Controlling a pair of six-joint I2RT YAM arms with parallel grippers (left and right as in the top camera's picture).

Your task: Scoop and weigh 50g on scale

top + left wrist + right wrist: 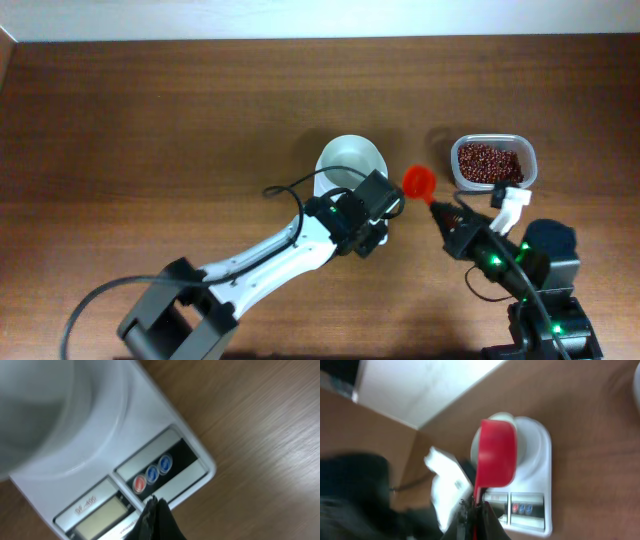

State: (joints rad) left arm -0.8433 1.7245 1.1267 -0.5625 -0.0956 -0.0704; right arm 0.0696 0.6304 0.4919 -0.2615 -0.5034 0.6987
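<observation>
We see the left pincer (154,506) shut on nothing, its tips at the front of the small white digital scale (170,430), near the round buttons (152,474). Our right pincer (475,510) grips the handle of the orange-red plastic scoop (418,181), which sits at 3 o'clock of the scale's round white bowl (350,160). The small dark red-brown beans (488,160) lie in the clear plastic tub (531,165), further toward 3 o'clock.

light: soft, even, fairly bright | shadows: faint | glare: pale sheen on scale (150,415) | blur: both wrist views smeared, overhead sharp
</observation>
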